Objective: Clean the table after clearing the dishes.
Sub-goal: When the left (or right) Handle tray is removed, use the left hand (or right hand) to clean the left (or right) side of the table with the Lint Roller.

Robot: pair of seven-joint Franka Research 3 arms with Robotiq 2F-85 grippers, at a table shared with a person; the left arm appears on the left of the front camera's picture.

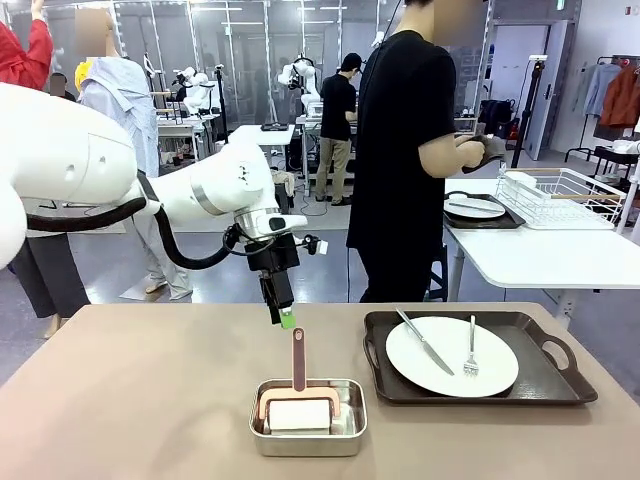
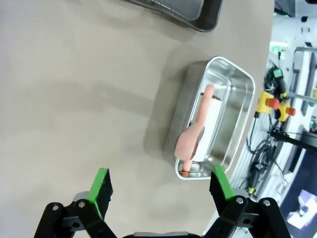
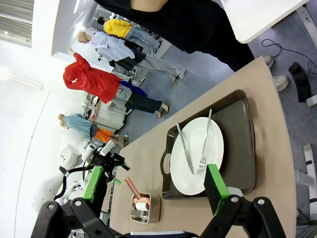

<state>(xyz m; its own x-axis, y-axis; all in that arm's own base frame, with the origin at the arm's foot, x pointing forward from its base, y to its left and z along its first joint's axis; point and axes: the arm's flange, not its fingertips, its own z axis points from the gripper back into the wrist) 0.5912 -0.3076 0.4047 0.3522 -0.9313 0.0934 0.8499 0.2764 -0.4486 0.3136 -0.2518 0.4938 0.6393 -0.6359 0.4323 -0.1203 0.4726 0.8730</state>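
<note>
Plainly, the left gripper (image 1: 286,318) hung with its jaws apart and nothing between them, pointing down at the table (image 1: 130,400) just on the far side of the steel pan (image 1: 308,442). From its own wrist camera the left gripper (image 2: 161,186) had bare table (image 2: 74,99) straight ahead, with the steel pan (image 2: 179,119) off towards one finger rather than centred. In the pan lay a pink-handled cleaning tool (image 1: 298,358), its handle standing up out of the pan, so the handle end sat almost directly under the fingertips. A short drop and a small sideways shift would probably bring the pads around that handle, across its length.

The right gripper (image 3: 154,182) was likewise spread and empty, looking nearly level across the dark tray (image 3: 237,144), which lay just beyond its fingers. That tray (image 1: 540,385) rested on the table to the right of the pan, carrying a white plate (image 1: 500,362) with knife (image 1: 425,342) and fork (image 1: 471,350). So the left arm was nearer the tool, the right nearer the dishes. A second plate (image 1: 475,208) sat on the white table (image 1: 540,255) beyond.
</note>
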